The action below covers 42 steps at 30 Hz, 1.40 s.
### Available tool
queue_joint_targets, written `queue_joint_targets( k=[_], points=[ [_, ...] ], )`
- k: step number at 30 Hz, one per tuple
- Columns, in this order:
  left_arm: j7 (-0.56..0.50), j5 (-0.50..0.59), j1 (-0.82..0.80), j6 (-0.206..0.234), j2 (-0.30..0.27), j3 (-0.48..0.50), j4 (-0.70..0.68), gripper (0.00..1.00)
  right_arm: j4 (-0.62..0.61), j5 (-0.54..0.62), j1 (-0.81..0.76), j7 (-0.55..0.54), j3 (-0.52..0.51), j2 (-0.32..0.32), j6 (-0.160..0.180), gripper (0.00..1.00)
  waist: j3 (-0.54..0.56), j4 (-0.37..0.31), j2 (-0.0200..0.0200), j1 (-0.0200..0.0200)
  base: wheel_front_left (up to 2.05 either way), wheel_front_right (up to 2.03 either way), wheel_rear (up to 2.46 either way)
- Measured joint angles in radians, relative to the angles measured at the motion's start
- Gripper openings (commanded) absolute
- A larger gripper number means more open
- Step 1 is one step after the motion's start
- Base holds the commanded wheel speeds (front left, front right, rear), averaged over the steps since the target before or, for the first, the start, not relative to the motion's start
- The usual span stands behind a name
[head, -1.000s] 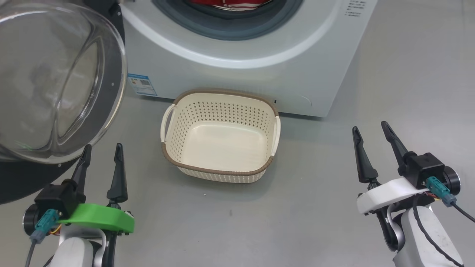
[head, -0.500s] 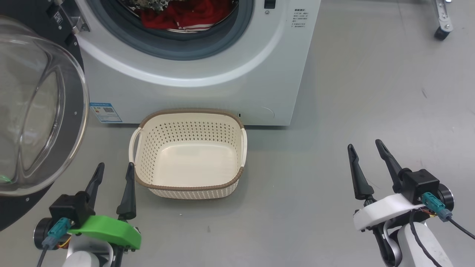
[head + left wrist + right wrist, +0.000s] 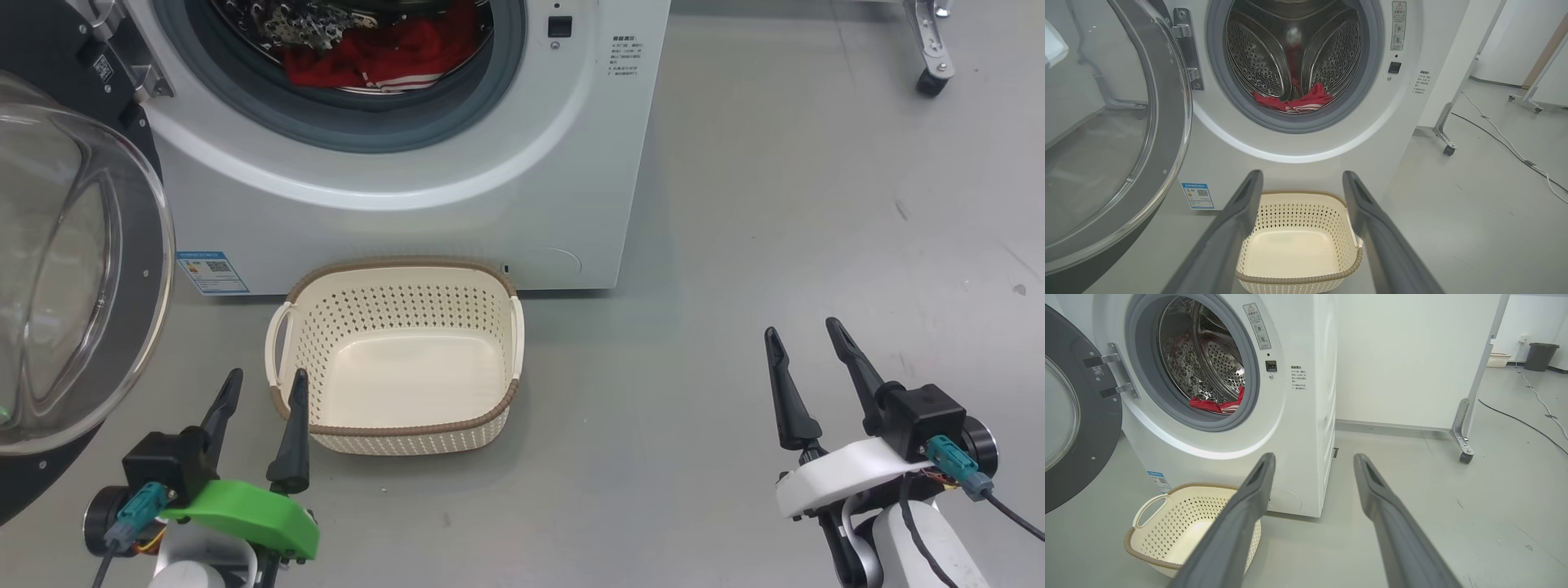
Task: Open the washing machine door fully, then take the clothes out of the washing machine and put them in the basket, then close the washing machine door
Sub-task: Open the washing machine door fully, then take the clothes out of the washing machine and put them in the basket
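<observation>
Grey floor [image 3: 775, 204] lies before me, scuffed in spots. Off to my right stands a white frame [image 3: 1485, 363] on a caster [image 3: 1465, 457] — a black cable [image 3: 1523, 424] trails over the floor beyond it. Far back sits a dark bin [image 3: 1540, 356] — nearer, a plain white wall [image 3: 1404, 355].

Blue label [image 3: 212, 272], grey print [image 3: 622, 55] on washing machine [image 3: 392, 220]: illegible

The washing machine door [image 3: 73, 278] stands swung out to the left, its glass bowl bulging over the near-left floor [image 3: 735, 245] and walling off that side. The washing machine [image 3: 457, 204] porthole gapes unobstructed, red clothes [image 3: 384, 57] low in the drum. The open-topped basket [image 3: 400, 265] sits close before the machine's foot, below the opening. Grey floor spreads open to the right, up to a far caster [image 3: 931, 80].
</observation>
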State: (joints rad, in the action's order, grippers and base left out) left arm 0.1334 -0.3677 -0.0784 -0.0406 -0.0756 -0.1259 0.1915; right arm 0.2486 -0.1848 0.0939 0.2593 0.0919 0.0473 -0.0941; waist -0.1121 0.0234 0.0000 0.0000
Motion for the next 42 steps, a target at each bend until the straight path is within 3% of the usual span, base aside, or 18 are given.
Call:
queue_joint_targets(
  k=[42],
  points=[
    [-0.018, 0.044, 0.018, 0.028, -0.004, -0.01, -0.07, 1.0, -0.019, -0.016, -0.002, 0.0, 0.023, -0.002, 0.017, 1.0, 0.0, -0.029, 0.0, 0.0, 0.14, -0.14, 0.0]
  ],
)
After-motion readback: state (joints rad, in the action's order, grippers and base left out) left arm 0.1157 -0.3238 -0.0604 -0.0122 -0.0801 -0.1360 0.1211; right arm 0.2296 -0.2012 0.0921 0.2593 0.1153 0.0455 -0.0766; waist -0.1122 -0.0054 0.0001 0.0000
